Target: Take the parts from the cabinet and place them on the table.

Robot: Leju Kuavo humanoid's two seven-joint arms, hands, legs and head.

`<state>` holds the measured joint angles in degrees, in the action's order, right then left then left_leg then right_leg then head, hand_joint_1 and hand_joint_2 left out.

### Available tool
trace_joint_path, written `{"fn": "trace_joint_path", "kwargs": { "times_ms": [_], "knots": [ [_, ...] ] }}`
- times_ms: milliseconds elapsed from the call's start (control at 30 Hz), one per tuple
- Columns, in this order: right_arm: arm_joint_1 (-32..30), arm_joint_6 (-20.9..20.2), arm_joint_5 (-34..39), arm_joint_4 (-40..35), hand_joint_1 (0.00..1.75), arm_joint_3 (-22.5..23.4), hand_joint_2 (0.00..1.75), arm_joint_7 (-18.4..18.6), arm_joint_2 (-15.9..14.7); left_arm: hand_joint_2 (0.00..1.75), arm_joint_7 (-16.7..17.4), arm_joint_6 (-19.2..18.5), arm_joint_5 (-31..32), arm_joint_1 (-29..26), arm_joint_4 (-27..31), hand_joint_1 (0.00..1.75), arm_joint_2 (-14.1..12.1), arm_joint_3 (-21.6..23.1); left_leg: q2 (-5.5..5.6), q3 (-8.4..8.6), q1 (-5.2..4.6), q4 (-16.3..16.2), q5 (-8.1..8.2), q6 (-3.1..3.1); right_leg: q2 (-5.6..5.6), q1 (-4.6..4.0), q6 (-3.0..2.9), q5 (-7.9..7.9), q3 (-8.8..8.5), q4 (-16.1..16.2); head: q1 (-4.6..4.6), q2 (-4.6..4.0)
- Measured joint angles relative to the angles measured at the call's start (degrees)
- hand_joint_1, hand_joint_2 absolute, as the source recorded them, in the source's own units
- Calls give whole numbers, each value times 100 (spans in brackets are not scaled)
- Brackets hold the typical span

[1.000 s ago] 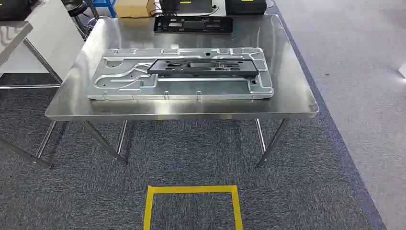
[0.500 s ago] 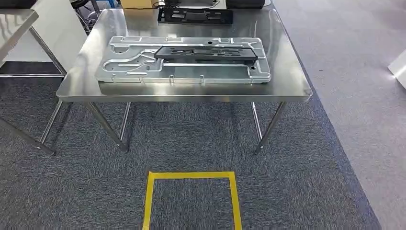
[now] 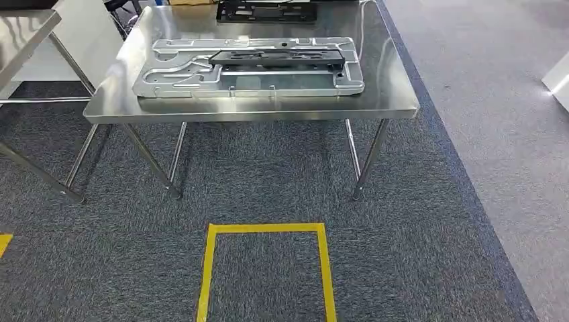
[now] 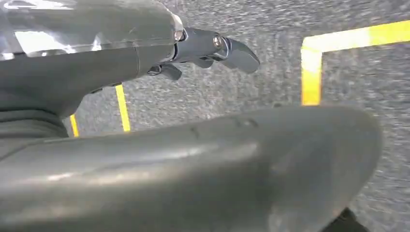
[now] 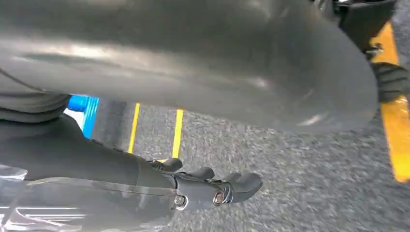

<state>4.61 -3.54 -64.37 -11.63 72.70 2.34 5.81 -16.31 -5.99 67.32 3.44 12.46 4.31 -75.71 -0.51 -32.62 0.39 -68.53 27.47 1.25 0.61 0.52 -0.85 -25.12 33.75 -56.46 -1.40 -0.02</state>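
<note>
My left fingers [image 4: 212, 48] hang over the grey carpet [image 3: 268, 181], loosely extended and holding nothing; my right fingers [image 5: 212, 186] hang the same way, empty. Ahead, the flat silver metal plate [image 3: 248, 70] lies along the near edge of the stainless steel bench [image 3: 396, 94], with a long black plastic frame [image 3: 276, 58] resting on top of it. A second black frame [image 3: 266, 10] sits at the far edge. A yellow tape square [image 3: 265, 231] marks the floor before me. I judge the next step is fetching more parts, so I should keep both arms slack while turning. Compared with a second ago, my view has drawn back: the bench sits higher and smaller, the square farther.
</note>
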Motion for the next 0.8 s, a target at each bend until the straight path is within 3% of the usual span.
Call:
{"fn": "trace_joint_path", "kwargs": {
  "times_ms": [33,67,100,133,200,233,267,333,367,400,433,467,533,567,700,767,800],
  "knots": [
    [12,-7,0,2,0,0,0,0,20,0,4,42,2,19,0,0,-6,4,5,400,-7,504,65,-51,0,0,17,49,38,-23,-2,0],
    [10,-13,0,2,0,-4,0,-9,46,0,18,91,4,35,0,0,-28,13,6,921,-46,1118,302,-108,-2,-31,47,80,55,-41,0,0],
    [3,-11,0,2,0,-7,0,-24,52,0,20,116,4,46,0,0,-30,13,2,1060,-48,1477,445,-143,12,-35,78,111,63,-53,-2,0],
    [9,-7,0,4,0,-7,0,-55,59,0,24,142,4,74,0,0,-35,13,2,1032,-59,1495,478,-171,23,-29,113,177,84,-57,-2,0],
    [14,-4,0,4,0,-7,0,-81,66,0,33,188,4,68,0,0,-41,13,2,977,-52,1533,391,-266,26,-33,206,265,97,-27,0,0],
    [11,-2,0,4,0,-7,0,-98,66,0,35,201,4,68,0,0,-39,13,-39,959,-31,1555,318,-300,-4,5,226,177,140,-111,0,0],
    [11,-2,-2,4,0,-9,0,-112,66,0,37,210,2,72,0,0,-39,13,-32,909,-31,1555,275,-352,-18,5,250,-67,235,-337,0,0],
    [-6,-13,-9,7,0,-9,0,-170,66,0,22,234,2,70,0,0,-41,13,-38,787,-48,1528,203,-384,-39,19,286,-642,579,-1243,0,0],
    [-15,-22,-11,9,0,-9,0,-190,66,0,15,242,2,69,0,0,-41,13,-38,717,-59,1505,173,-382,-40,21,301,-832,730,-1673,0,0],
    [-17,-22,-11,11,0,-13,0,-195,68,0,15,249,4,67,0,0,-41,13,-38,658,-65,1472,149,-372,-39,25,307,-876,760,-1864,0,0],
    [-20,-33,-11,11,0,-13,0,-212,68,0,15,251,7,66,0,0,-41,13,-39,611,-66,1440,140,-366,-39,25,305,-786,633,-1743,0,0],
    [-20,-39,-11,11,0,-13,0,-234,68,0,15,251,24,69,0,0,-41,15,-39,576,-67,1403,138,-362,-38,24,295,-620,388,-1408,0,0],
    [-11,-50,-2,11,0,-13,0,-276,68,0,17,251,39,81,0,0,-41,17,-37,549,-68,1314,152,-340,-37,19,232,-254,-256,-394,0,0],
    [-9,-52,15,11,0,-13,0,-300,61,0,17,249,42,82,0,0,-39,20,-37,498,-103,1265,171,-309,-36,-16,180,-319,-391,-121,0,0],
    [-11,-57,42,11,0,-13,0,-308,63,0,4,249,41,107,0,0,-39,22,-40,434,-103,1208,149,-190,-47,-8,65,-293,-336,-57,0,0],
    [-9,-48,42,15,0,-11,0,-302,79,0,-2,249,41,109,0,0,-41,22,3,339,-80,986,354,-125,-25,31,-17,-240,-352,10,-2,0],
    [-6,-35,44,15,0,-11,175,-302,79,0,-2,249,41,110,0,0,-41,22,4,162,-50,610,581,-87,-24,30,-34,-229,-329,10,-2,0]
  ]
}}
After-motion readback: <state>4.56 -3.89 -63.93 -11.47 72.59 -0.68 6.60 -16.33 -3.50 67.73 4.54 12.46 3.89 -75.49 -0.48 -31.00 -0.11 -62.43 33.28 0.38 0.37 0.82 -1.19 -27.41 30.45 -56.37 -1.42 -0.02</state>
